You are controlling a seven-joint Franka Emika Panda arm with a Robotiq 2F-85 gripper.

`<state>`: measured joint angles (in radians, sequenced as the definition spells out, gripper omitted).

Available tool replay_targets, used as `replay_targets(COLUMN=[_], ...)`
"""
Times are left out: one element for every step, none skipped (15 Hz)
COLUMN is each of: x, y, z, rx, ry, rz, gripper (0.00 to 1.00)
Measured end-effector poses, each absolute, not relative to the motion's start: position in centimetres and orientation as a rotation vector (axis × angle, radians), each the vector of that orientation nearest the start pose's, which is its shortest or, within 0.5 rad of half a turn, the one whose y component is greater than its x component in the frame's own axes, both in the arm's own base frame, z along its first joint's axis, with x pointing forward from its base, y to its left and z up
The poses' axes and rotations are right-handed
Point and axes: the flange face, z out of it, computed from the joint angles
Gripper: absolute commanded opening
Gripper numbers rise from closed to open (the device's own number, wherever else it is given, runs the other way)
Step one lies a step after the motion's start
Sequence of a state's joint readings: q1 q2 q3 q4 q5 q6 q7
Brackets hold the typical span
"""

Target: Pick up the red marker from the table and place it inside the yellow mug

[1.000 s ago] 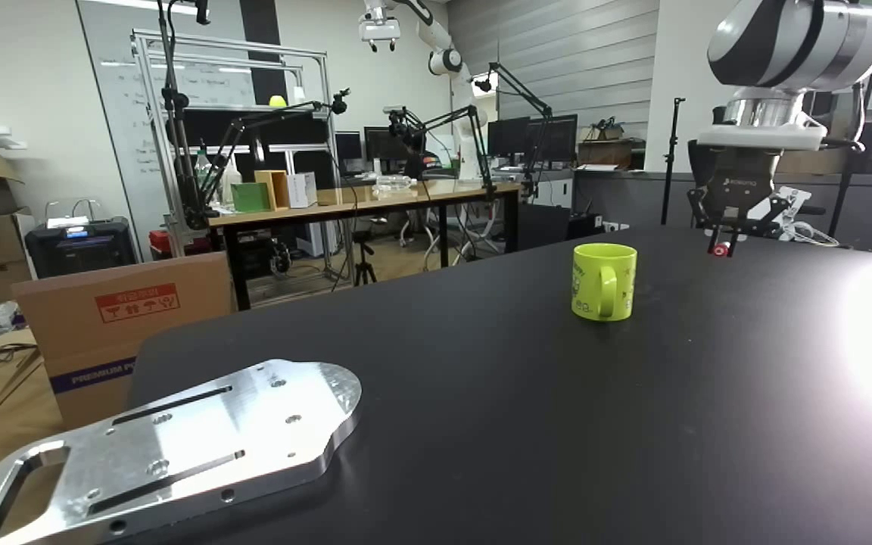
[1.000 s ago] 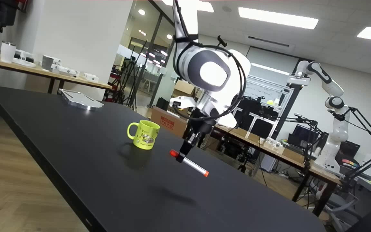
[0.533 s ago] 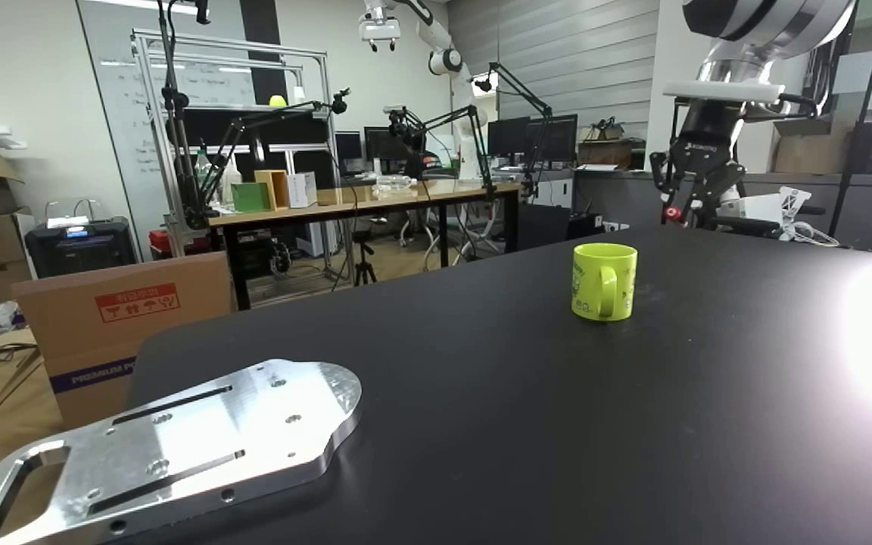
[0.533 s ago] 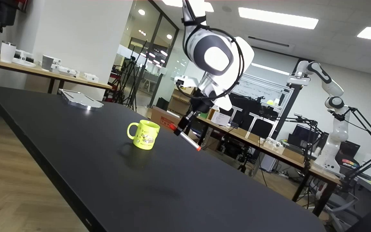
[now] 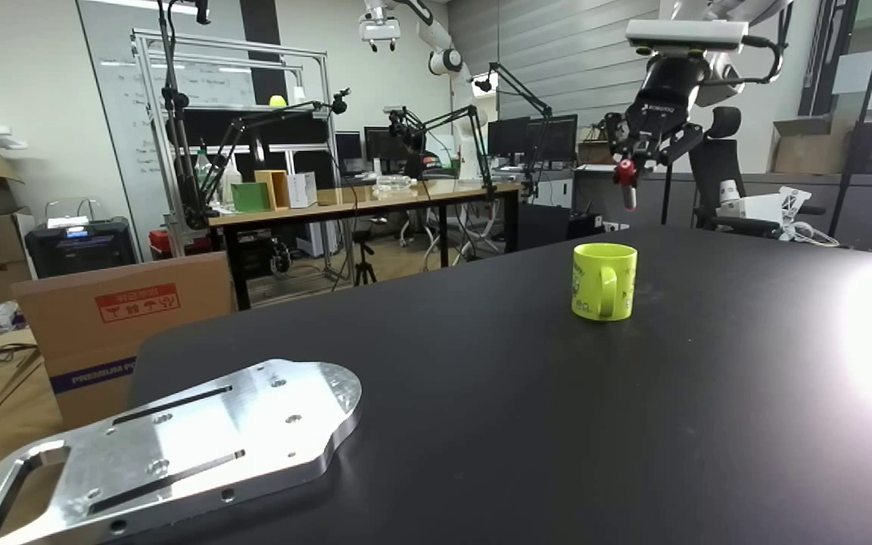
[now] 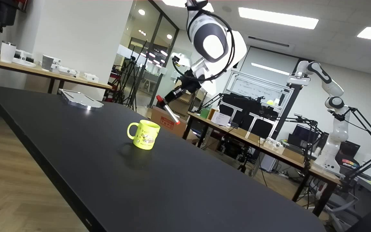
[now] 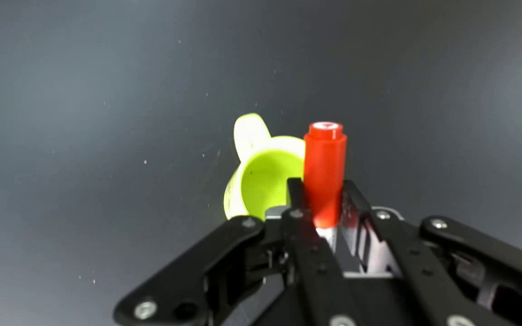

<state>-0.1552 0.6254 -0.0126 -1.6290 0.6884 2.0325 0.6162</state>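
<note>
My gripper (image 5: 627,160) is shut on the red marker (image 5: 627,182) and holds it in the air above the black table (image 5: 421,356). In an exterior view the marker (image 6: 172,114) is tilted, red cap up and white body with orange-red end sloping down; the gripper (image 6: 164,102) grips it near the cap. The yellow mug (image 5: 595,291) stands upright on the table, lower than the marker; it also shows in an exterior view (image 6: 145,137). In the wrist view the mug's open mouth (image 7: 265,181) is left of and behind the red cap (image 7: 325,167), which is between the fingertips (image 7: 321,190).
A silver metal plate (image 5: 232,431) lies on the table, and it also shows in an exterior view (image 6: 80,99). A cardboard box (image 5: 126,318) stands beyond the table's edge. A wooden workbench (image 5: 375,200) is farther back.
The gripper has risen with the marker and moved toward the mug, leftward in both exterior views. The marker has tilted more steeply, its orange-red end lower. The mug has not moved.
</note>
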Motion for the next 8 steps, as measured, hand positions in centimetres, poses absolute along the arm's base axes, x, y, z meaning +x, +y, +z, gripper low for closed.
replay_targets(x=[66.9,66.9,66.8,66.7,66.7,66.6,66.6,66.6], y=[-7.1,-6.7,-6.3,-6.1,-6.0,-6.0,-6.0,-6.1], z=[25.5,26.0,26.4,26.6,26.6,26.4,26.0,25.5], rx=[-2.157,-2.143,-2.129,-2.116,-2.101,-2.088,-2.076,-2.068], ry=[1.407,1.384,1.367,1.354,1.344,1.337,1.333,1.333], rz=[0.493,0.541,0.586,0.622,0.653,0.679,0.699,0.714], gripper=[0.06,0.06,0.06,0.06,0.06,0.06,0.06,0.06])
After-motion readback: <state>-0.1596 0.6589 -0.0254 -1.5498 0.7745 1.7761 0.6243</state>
